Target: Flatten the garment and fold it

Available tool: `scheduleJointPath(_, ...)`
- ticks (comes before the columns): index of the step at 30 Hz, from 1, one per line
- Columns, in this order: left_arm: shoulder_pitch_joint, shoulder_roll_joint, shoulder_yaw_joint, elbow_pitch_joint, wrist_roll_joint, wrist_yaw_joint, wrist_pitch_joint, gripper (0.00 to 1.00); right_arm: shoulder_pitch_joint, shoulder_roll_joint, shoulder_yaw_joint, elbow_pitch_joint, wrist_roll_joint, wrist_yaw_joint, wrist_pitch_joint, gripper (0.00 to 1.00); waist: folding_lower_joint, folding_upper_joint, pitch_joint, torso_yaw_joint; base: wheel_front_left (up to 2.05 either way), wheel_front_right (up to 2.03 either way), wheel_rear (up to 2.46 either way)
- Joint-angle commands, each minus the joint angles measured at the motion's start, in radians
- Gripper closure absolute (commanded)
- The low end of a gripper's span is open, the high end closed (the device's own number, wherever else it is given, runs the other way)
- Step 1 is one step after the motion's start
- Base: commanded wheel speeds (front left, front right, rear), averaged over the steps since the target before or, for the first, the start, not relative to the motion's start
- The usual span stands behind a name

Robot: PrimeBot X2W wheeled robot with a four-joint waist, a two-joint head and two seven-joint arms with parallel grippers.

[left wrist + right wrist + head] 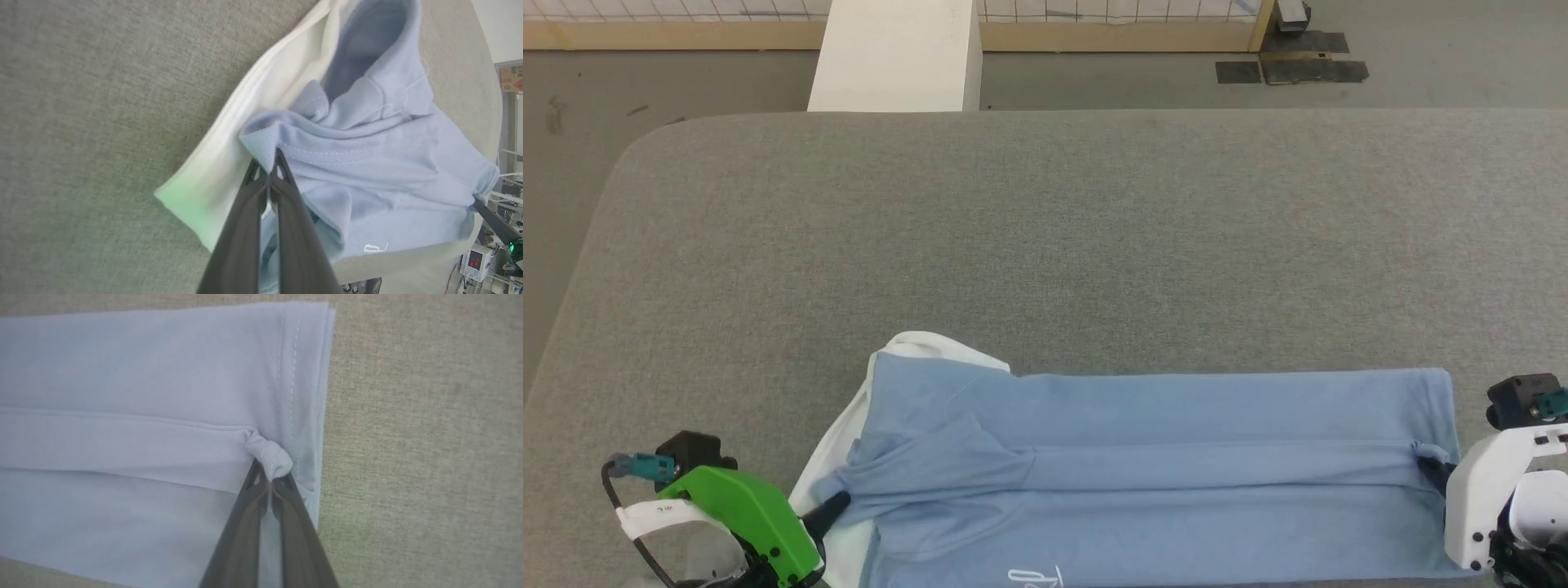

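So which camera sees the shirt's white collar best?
The left wrist view: the white collar lies big and close there. The head view has it small, at the shirt's left end. The right wrist view faces the shirt's hem.

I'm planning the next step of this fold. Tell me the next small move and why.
Probably ease the left gripper outward, away from the right gripper, to tighten the fold. Both are shut on the shirt at opposite ends of one crease. The right end lies flat, but the left end is bunched and wrinkled over the white collar.
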Motion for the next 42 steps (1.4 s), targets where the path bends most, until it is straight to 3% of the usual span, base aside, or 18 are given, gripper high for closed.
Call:
scheduleJointPath(1,0.000,0.005,0.004,0.018,-0.001,0.006,-0.004,1.00,0.010,0.004,0.002,0.014,-0.010,-0.002,-0.011,1.00,0.0001,0.0040,-0.003,-0.005,0.00,0.00,0.00)
scheduleJointPath(2,-0.004,0.006,0.005,0.024,0.001,0.006,-0.006,0.94,0.007,0.007,0.002,0.018,-0.011,-0.002,-0.015,0.99,0.0001,0.0040,-0.005,-0.006,0.00,0.00,0.00)
scheduleJointPath(3,-0.007,0.015,0.005,0.028,0.010,0.009,-0.006,0.27,0.000,0.009,0.003,0.019,-0.012,-0.002,-0.023,0.53,0.0001,0.0040,-0.009,-0.008,0.00,0.00,0.00)
scheduleJointPath(4,-0.010,0.020,0.006,0.030,0.013,0.012,-0.005,0.00,-0.004,0.008,0.002,0.021,-0.013,-0.002,-0.026,0.00,0.0001,0.0040,-0.014,-0.010,0.00,0.00,0.00)
scheduleJointPath(12,-0.039,0.083,0.037,-0.064,0.041,0.041,0.008,0.00,-0.023,-0.040,-0.025,-0.026,0.022,-0.002,-0.023,0.00,0.0001,0.0040,-0.097,-0.019,0.00,0.00,0.00)
scheduleJointPath(17,-0.090,0.109,0.080,-0.145,0.085,0.052,-0.056,0.00,-0.025,-0.083,-0.058,-0.076,0.052,-0.002,-0.005,0.00,0.0001,0.0040,-0.132,-0.024,0.00,0.00,0.00)
scheduleJointPath(20,-0.130,0.109,0.110,-0.164,0.145,0.007,-0.191,0.00,-0.022,-0.096,-0.075,-0.095,0.062,-0.002,0.015,0.00,0.0001,0.0040,-0.134,-0.028,0.00,0.00,0.00)
scheduleJointPath(25,-0.157,0.100,0.115,-0.123,0.269,-0.106,-0.461,0.00,-0.005,-0.101,-0.083,-0.110,0.068,-0.002,0.042,0.00,0.0001,0.0040,-0.100,-0.028,0.00,0.00,0.00)
scheduleJointPath(31,-0.178,0.070,0.105,-0.030,0.397,-0.180,-0.756,0.00,0.025,-0.083,-0.078,-0.103,0.086,-0.002,0.061,0.00,0.0001,0.0040,-0.036,-0.012,0.00,0.00,0.00)
scheduleJointPath(35,-0.195,0.057,0.097,0.016,0.462,-0.199,-0.832,0.00,0.041,-0.068,-0.069,-0.090,0.099,-0.002,0.055,0.00,0.0001,0.0040,0.000,-0.001,0.00,0.00,0.00)
scheduleJointPath(42,-0.198,0.028,0.120,0.046,0.533,-0.214,-0.853,0.00,0.025,-0.049,-0.026,-0.041,0.113,-0.002,0.027,0.00,0.0001,0.0040,0.049,0.003,0.00,0.00,0.00)
